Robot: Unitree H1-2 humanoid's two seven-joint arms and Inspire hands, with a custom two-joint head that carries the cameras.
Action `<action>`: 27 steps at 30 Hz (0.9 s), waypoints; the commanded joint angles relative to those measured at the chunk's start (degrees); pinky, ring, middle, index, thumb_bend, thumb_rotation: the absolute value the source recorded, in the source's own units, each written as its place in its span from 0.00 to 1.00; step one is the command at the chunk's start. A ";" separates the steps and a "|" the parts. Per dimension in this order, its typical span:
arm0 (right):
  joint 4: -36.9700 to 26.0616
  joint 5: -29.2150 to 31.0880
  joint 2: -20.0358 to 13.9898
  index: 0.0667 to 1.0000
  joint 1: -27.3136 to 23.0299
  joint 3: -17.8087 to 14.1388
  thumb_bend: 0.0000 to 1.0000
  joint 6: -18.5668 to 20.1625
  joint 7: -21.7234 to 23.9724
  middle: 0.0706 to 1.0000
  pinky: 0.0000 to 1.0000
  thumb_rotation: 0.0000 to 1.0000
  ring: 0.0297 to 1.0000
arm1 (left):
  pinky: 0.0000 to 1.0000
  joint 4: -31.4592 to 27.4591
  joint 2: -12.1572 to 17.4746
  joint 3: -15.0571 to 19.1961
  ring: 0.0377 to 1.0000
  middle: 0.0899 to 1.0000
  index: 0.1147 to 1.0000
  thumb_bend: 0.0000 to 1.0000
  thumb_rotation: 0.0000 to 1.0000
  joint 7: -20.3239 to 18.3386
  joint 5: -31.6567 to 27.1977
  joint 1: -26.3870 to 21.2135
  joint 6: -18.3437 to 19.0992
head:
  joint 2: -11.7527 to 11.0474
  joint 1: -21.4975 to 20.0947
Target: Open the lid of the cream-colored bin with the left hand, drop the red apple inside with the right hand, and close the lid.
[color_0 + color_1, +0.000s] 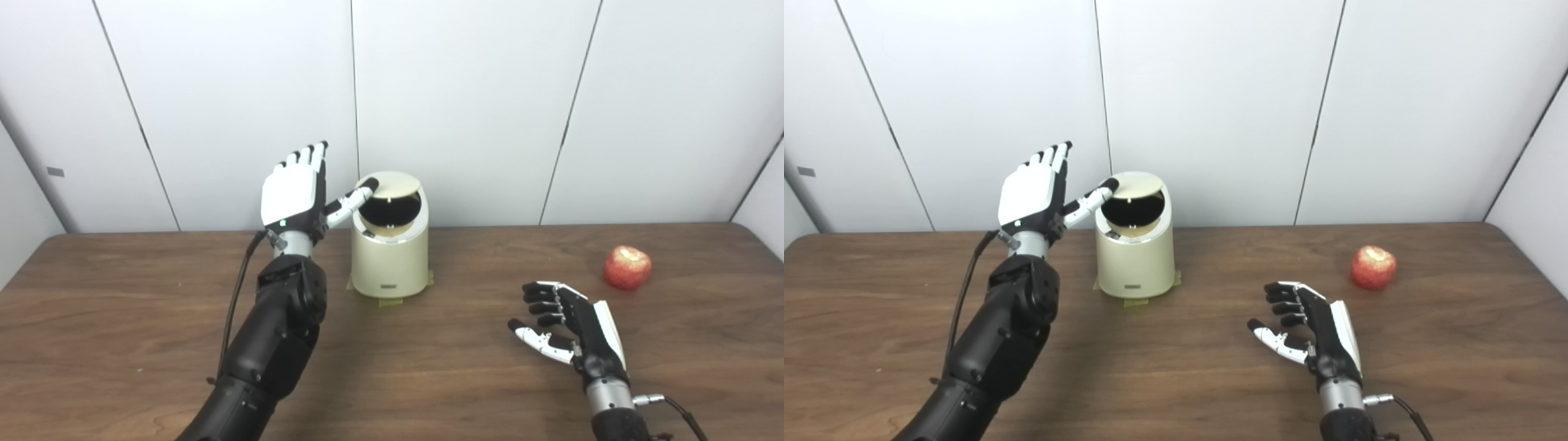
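Note:
The cream-colored bin (389,260) stands near the table's far edge, centre-left. Its round lid (398,184) is tilted up and the dark opening (389,211) shows. My left hand (294,193) is raised just left of the bin, fingers together and pointing up, with its thumb tip touching the lid's left edge. The red apple (626,267) lies on the table at the right, with a pale patch on top. My right hand (566,327) rests low over the table in front of and left of the apple, fingers curled but apart, holding nothing.
The brown wooden table (429,367) spans the view. White wall panels (465,98) stand right behind the bin. Small pieces of tan tape stick out around the bin's base. A cable (236,294) runs along my left forearm.

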 commanded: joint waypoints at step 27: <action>-14.97 -20.15 -22.01 0.76 -21.74 2.95 0.84 10.96 21.54 0.80 0.56 0.33 0.73 | 0.88 -29.72 4.21 15.85 0.91 0.91 0.89 0.44 0.92 -14.28 -53.09 29.92 -31.52 | -1.63 0.32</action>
